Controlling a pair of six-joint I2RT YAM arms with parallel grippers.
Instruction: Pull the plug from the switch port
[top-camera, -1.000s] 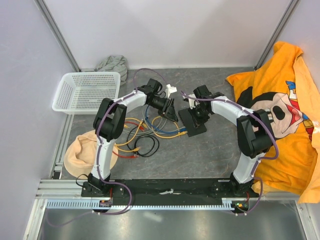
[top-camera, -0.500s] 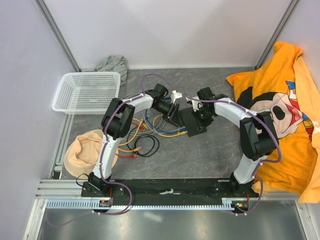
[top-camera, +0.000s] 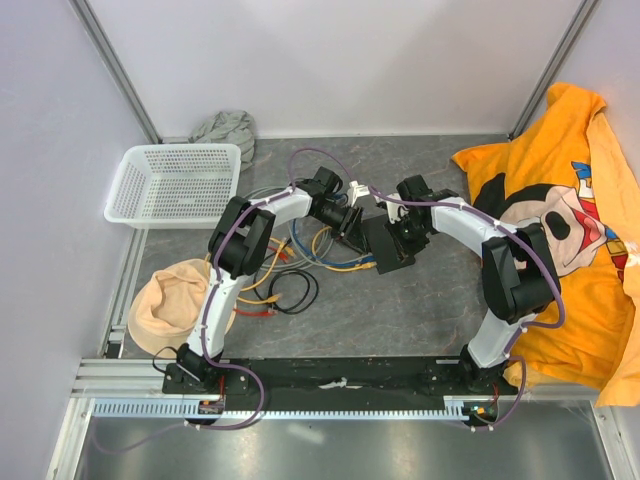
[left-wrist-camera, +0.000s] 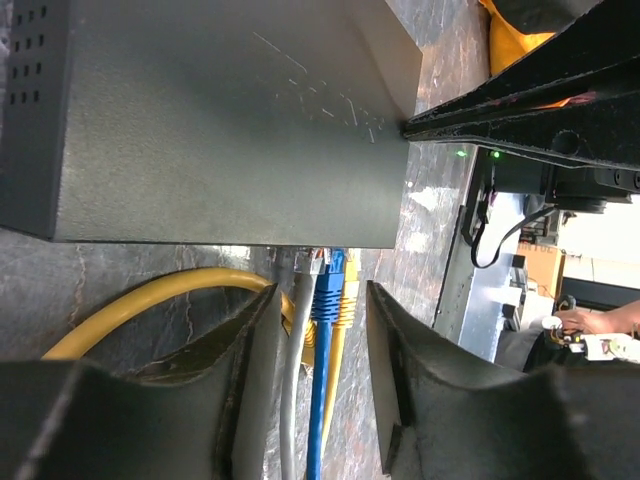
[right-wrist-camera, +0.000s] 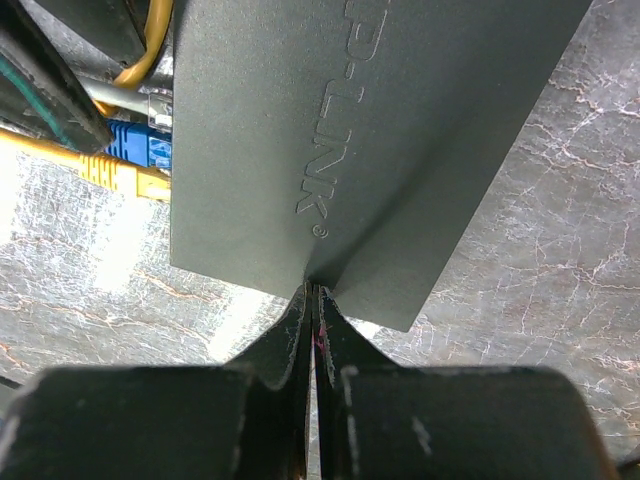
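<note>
The matte-black switch (top-camera: 385, 243) lies flat mid-table and fills the left wrist view (left-wrist-camera: 220, 120) and the right wrist view (right-wrist-camera: 340, 130). A blue plug (left-wrist-camera: 330, 285), a yellow plug (left-wrist-camera: 349, 300) and a grey cable (left-wrist-camera: 292, 350) sit in its socket edge; the blue plug (right-wrist-camera: 135, 145) also shows in the right wrist view. My left gripper (top-camera: 352, 222) is open, with its fingers (left-wrist-camera: 250, 370) on either side of these plugs, not touching them. My right gripper (top-camera: 405, 235) is shut, its tips (right-wrist-camera: 313, 295) pressed on the switch's top near one edge.
Loose yellow, blue and black cables (top-camera: 290, 270) lie left of the switch. A white basket (top-camera: 175, 185) and a grey cloth (top-camera: 225, 128) are at the back left. A beige cloth (top-camera: 170, 305) lies at the front left. An orange shirt (top-camera: 560, 220) covers the right side.
My left gripper has moved right, up to the switch's socket edge and around the plugs. The right gripper stays on the switch, which has turned slightly.
</note>
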